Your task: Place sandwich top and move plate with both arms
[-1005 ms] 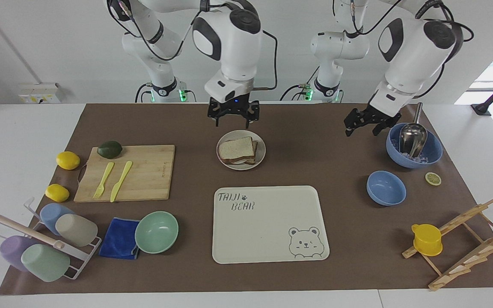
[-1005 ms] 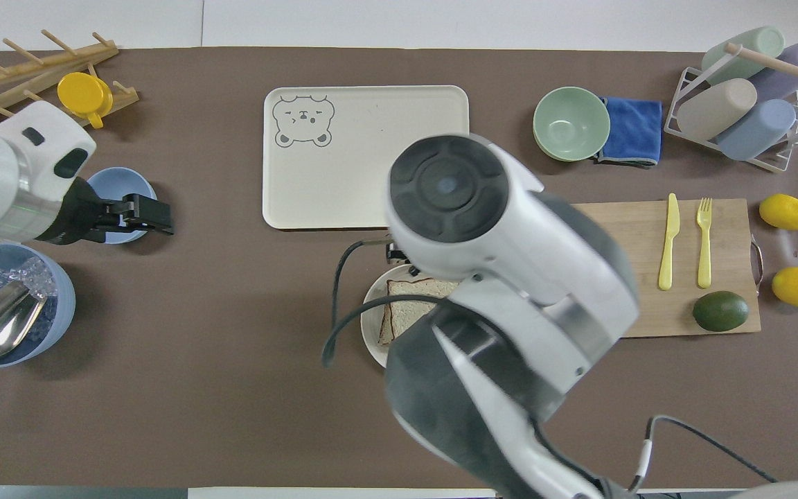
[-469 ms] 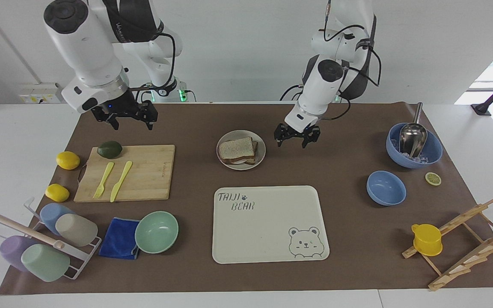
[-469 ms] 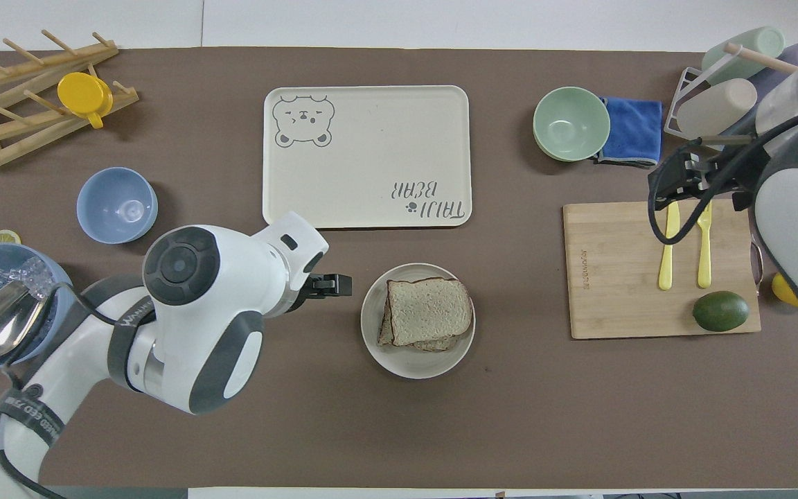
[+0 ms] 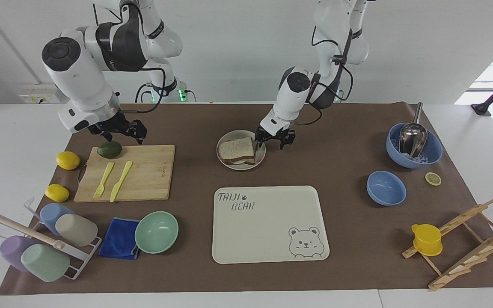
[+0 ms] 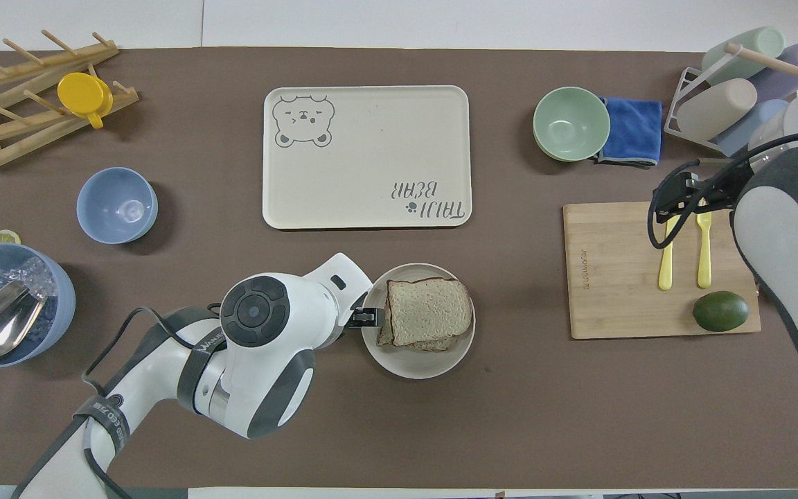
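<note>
Sandwich top [image 5: 237, 148]: already sitting on the stack, a bit askew on the lower slice, so the bread half of the job looks done!
Plate [image 5: 241, 167]: mid-table, nearer to the robots than the bear tray [image 5: 268, 252], which looks the likely landing spot.
Left gripper [image 5: 270, 144]: down low at the plate's rim on the left arm's side, fingers spread and seemingly straddling the rim, not clamped. That looks like a rim pinch being set up.
Right gripper [image 5: 118, 131]: released and empty, up over the cutting board [image 5: 152, 179] by the avocado [image 5: 109, 149], well apart from the plate.
Next call: the far rim has no hold yet, and a one-sided lift risks tipping the stack.
</note>
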You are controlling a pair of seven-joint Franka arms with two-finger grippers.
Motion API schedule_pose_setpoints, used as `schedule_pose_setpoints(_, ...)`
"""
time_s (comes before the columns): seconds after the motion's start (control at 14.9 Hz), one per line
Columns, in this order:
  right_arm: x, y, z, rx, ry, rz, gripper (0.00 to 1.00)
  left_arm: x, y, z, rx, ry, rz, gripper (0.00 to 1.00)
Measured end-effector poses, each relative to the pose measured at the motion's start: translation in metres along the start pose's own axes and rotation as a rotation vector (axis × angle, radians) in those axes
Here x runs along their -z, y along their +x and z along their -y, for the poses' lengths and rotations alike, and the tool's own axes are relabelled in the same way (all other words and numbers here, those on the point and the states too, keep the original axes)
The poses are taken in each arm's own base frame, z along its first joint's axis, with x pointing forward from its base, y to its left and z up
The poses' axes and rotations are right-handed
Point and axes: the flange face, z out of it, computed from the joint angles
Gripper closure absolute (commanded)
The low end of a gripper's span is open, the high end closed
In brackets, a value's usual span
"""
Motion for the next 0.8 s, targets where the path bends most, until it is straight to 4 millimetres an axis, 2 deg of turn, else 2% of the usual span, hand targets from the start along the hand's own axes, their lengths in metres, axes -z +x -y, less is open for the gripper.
schedule_pose_setpoints(0.07, -0.002, -0.004, 0.008, 0.014, -0.005, 0.004, 0.00, -0.002, 0.001, 0.001, 0.005, -0.001, 0.002, 0.36)
schedule_pose_setpoints(0.2, -0.006, -0.014, 0.022, 0.031, -0.014, 0.015, 0.00, -0.004, 0.001, 0.002, 0.018, -0.008, 0.008, 0.41)
schedule_pose_setpoints(0.54, -0.005, -0.044, 0.002, 0.003, -0.018, 0.046, 0.00, -0.012, 0.000, -0.001, 0.039, -0.025, 0.022, 0.47)
schedule_pose_setpoints(0.8, -0.008, -0.045, -0.009, -0.016, -0.007, -0.002, 0.00, -0.016, -0.002, -0.005, 0.045, -0.035, 0.024, 0.67)
